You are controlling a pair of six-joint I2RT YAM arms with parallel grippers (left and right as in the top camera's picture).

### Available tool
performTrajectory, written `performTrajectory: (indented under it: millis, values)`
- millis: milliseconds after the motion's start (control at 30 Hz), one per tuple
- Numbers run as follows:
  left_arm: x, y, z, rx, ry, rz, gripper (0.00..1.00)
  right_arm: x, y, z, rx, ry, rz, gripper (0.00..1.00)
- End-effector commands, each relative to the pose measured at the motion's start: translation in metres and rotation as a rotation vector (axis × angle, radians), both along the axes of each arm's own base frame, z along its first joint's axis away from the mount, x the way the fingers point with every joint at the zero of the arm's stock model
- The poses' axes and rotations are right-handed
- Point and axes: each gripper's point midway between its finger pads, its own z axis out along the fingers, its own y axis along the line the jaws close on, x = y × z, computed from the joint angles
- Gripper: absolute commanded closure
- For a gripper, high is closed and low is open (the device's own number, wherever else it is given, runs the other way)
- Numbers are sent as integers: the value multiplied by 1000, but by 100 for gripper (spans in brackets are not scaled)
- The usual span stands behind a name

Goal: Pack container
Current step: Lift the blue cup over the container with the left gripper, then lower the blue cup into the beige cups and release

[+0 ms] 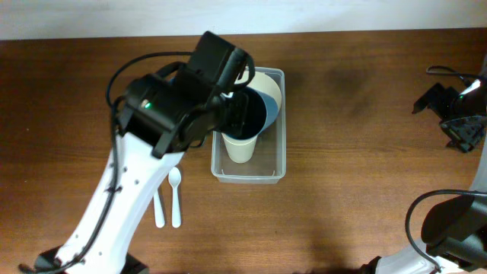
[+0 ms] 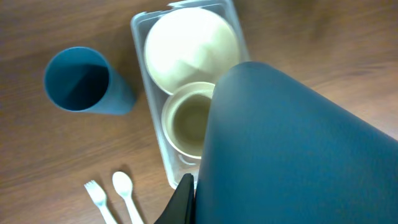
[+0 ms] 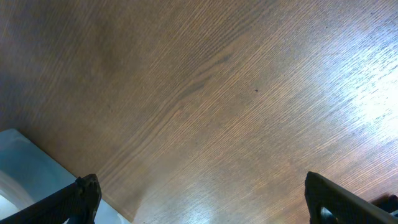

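Fork (image 2: 96,196): one, white, lying on the counter (image 1: 358,152) at the near edge, left of the container.
Spoon (image 2: 124,190): one, white, just beside the fork on its right, bowl end pointing away from me, apart from the container.
Blue cup (image 2: 84,81): one, upright on the counter, mouth up and empty, near the container's left long wall but not touching it.
Container (image 1: 262,169): one clear bin, long side running away from me, standing on the counter in front of the left arm, with a strip of bare floor at its near end.
Cream cup (image 1: 242,144): one, upright inside the container's near half, mouth up, nothing in it.
Second blue cup: one, held tilted over the middle of the container between the cream cup and the cream bowl; I cannot tell whether it rests on either.
Left end effector (image 1: 237,106): clenched on the second blue cup at its rim.
Cream bowl (image 2: 189,50): one, in the container's far end, empty.
Count: one bowl, three cups, one fork, one spoon, one container.
Right end effector (image 1: 463,125): far off to the right over bare counter, released, its fingers (image 3: 81,199) spread wide with nothing between them.
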Motion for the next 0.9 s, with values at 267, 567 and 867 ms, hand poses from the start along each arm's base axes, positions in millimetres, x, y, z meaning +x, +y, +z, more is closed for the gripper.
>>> performTrajectory:
  millis: [267,567,867]
  values:
    - [6,18,-3,90,-23,67,98,-1,-2,11,-23,-30,2,1]
    - [5,19,-34,162,86,83,98,-1,-2,11,-23,-30,2,1]
    - [17,36,-22,126,59,157,60,-1,-2,11,-23,-30,2,1]
